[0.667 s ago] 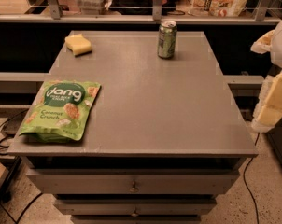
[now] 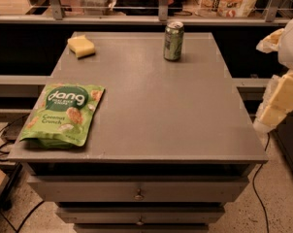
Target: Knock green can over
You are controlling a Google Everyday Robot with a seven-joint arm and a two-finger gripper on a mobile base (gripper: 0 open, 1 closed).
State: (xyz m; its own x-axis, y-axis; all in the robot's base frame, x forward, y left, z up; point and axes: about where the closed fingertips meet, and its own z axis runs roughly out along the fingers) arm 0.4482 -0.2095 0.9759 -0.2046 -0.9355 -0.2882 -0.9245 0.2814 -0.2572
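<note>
The gripper [image 2: 275, 106] is hanging at the right edge of the view, just beside the right side of the table [image 2: 156, 110] and off its top. It is showing only as pale yellowish blocks, and I cannot tell whether it is open or closed. The green can [image 2: 173, 41] is standing upright near the far edge of the grey table top, a little right of the middle and well apart from the gripper, with its silver rim facing up. Further left, at the far left corner, a yellow sponge [image 2: 81, 46] is lying flat, apart from the can. Nearer to the camera, a green snack bag [image 2: 63, 114] is lying flat at the front left corner, with its lower edge reaching almost to the table's front edge. Under the table top, two drawers [image 2: 137, 191] are sitting closed, each with a small knob, and a dark cable [image 2: 260, 193] is running over the speckled floor at the right.
</note>
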